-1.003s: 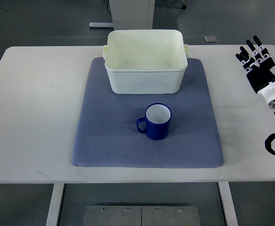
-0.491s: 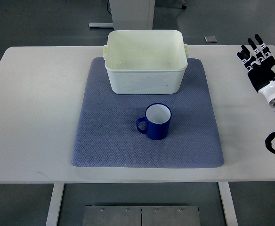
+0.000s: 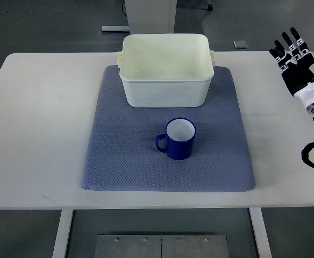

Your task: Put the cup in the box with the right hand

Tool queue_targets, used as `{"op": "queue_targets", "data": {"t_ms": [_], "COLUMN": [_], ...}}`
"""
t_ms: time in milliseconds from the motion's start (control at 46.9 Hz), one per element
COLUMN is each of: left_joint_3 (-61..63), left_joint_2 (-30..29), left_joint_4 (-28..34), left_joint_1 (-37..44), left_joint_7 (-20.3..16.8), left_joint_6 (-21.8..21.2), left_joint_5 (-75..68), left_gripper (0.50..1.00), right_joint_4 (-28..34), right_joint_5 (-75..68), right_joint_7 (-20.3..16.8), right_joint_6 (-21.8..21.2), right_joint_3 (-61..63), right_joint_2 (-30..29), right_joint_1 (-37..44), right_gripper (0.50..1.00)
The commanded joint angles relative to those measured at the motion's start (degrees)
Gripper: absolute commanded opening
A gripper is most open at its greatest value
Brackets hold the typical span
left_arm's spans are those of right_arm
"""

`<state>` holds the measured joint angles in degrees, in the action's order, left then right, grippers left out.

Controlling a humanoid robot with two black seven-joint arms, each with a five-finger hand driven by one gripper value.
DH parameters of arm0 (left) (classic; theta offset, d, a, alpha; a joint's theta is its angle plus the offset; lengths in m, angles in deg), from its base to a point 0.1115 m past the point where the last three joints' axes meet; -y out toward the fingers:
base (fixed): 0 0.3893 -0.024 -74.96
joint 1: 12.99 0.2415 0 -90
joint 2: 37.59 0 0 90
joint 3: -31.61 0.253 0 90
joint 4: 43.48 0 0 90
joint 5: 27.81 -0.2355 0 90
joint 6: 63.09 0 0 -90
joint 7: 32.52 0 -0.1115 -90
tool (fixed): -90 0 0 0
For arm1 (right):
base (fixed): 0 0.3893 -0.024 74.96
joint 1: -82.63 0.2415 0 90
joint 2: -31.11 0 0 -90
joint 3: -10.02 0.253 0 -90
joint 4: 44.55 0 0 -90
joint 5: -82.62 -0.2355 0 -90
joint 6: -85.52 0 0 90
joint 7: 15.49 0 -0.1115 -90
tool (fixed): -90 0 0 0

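**Q:** Where's your right hand [image 3: 299,67] at, and is it holding anything?

**A:** It's at the table's [image 3: 38,118] right edge, roughly 2 o'clock in the top view, arm coming in from the right. Fingers are stretched out and apart, pointing toward 12, nothing in them. No left hand in view at all, so the right one is your only option anyway.

**Q:** And the cup?

**A:** The blue cup [image 3: 178,138] stands upright on the grey-blue mat [image 3: 119,161], just in front of the white box [image 3: 165,70], close but not touching. From your hand it lies toward 8 o'clock, well apart. Its handle [image 3: 161,143] sticks out to 9 o'clock, so on the far side from you. The plain round wall is what faces your hand.

**Q:** So what's the plan?

**A:** I'd say you're still at the reach stage. Swing left and back toward yourself, then wrap the body from the 3 o'clock side. The box sits at 12 from the cup, so it's a short lift forward after.
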<state>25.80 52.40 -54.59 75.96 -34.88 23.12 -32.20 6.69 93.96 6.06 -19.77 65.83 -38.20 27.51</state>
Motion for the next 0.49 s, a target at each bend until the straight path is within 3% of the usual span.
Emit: {"op": "queue_targets", "data": {"t_ms": [0, 470], "left_joint_3": [0.0, 0.0], "left_joint_2": [0.0, 0.0], "left_joint_4": [0.0, 0.0], "left_joint_1": [0.0, 0.0], "left_joint_7": [0.0, 0.0], "left_joint_6": [0.0, 0.0], "left_joint_5": [0.0, 0.0], "left_gripper": [1.000, 1.000], "right_joint_4": [0.0, 0.0], "right_joint_5": [0.0, 0.0], "right_joint_7": [0.0, -0.2], "right_joint_6": [0.0, 0.2], "right_joint_3": [0.0, -0.1], "right_joint_2": [-0.5, -0.1], "right_joint_1": [0.0, -0.1], "right_gripper": [1.000, 1.000]}}
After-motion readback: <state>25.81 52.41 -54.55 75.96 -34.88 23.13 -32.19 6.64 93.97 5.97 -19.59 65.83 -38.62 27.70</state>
